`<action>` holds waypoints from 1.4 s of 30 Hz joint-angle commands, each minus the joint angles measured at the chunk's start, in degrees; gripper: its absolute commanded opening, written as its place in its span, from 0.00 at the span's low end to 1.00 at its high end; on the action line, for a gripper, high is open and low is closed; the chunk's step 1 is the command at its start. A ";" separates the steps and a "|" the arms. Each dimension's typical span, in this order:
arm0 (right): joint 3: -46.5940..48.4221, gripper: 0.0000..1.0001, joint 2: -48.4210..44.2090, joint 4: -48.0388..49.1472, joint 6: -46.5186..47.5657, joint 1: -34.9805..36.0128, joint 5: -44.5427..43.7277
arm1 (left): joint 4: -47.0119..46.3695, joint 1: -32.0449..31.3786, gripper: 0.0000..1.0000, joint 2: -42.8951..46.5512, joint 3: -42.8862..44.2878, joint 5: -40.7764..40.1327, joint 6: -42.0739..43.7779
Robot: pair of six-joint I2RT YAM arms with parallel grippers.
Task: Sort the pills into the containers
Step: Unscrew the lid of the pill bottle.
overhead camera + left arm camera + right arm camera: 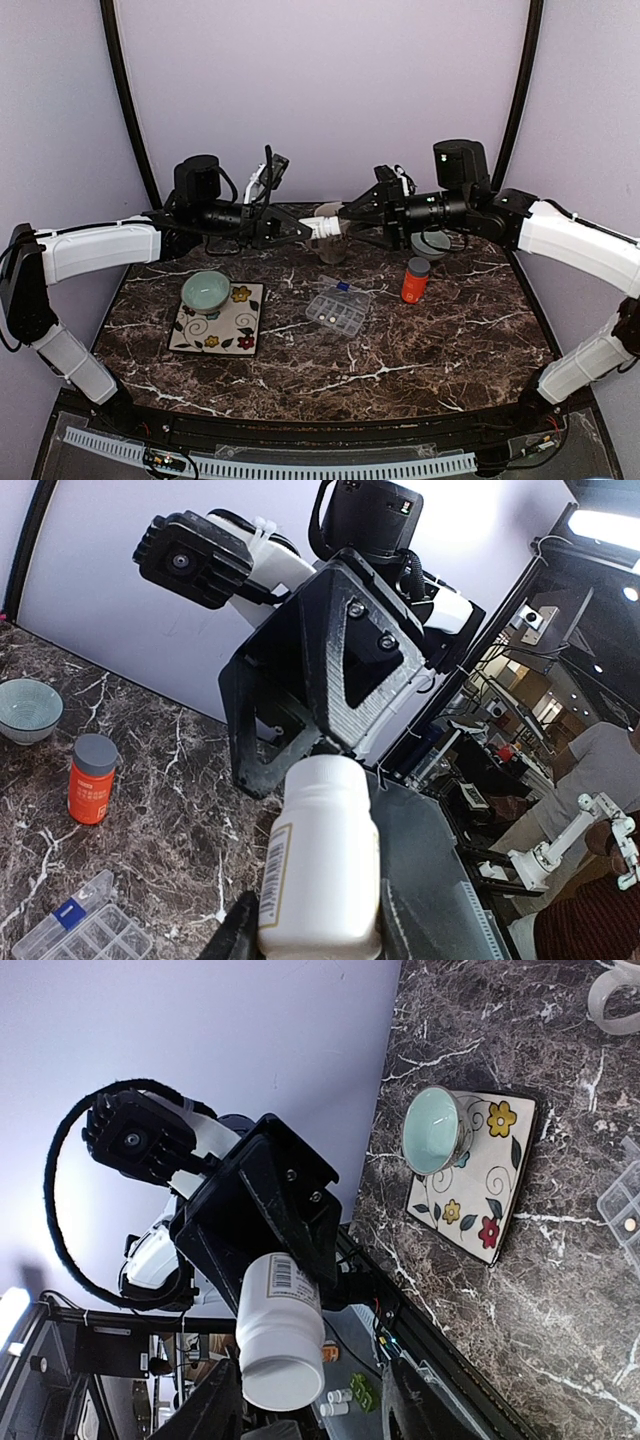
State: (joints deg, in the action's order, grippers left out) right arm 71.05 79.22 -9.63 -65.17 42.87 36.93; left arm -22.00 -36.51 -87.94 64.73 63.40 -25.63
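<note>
The pills [333, 314] in the organiser box [337, 311] are too small to count; its lid is blurred.

White bottle [320, 860]: barcode label only, no legible text.

Green bowl [206, 290] on floral tile [219, 320]

Robotics lab, enclosed marble table [440, 340], robot arms beyond
</note>
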 commanded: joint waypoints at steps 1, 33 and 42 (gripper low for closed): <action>1.91 0.47 0.66 3.16 -1.11 0.70 1.90 | 0.61 -0.05 0.00 1.97 1.47 0.23 1.28; 4.80 0.25 3.71 2.47 1.03 2.04 4.65 | 1.65 -0.05 0.00 -1.50 4.25 1.10 2.40; 7.95 0.15 4.36 -4.10 14.67 1.86 2.99 | 1.34 0.10 0.00 -1.50 4.10 2.08 1.50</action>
State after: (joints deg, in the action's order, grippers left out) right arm 76.14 83.07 -12.60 -59.22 44.45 40.64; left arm -19.90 -36.47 -89.58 67.35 63.99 -24.18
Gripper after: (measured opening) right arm 0.249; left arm 0.340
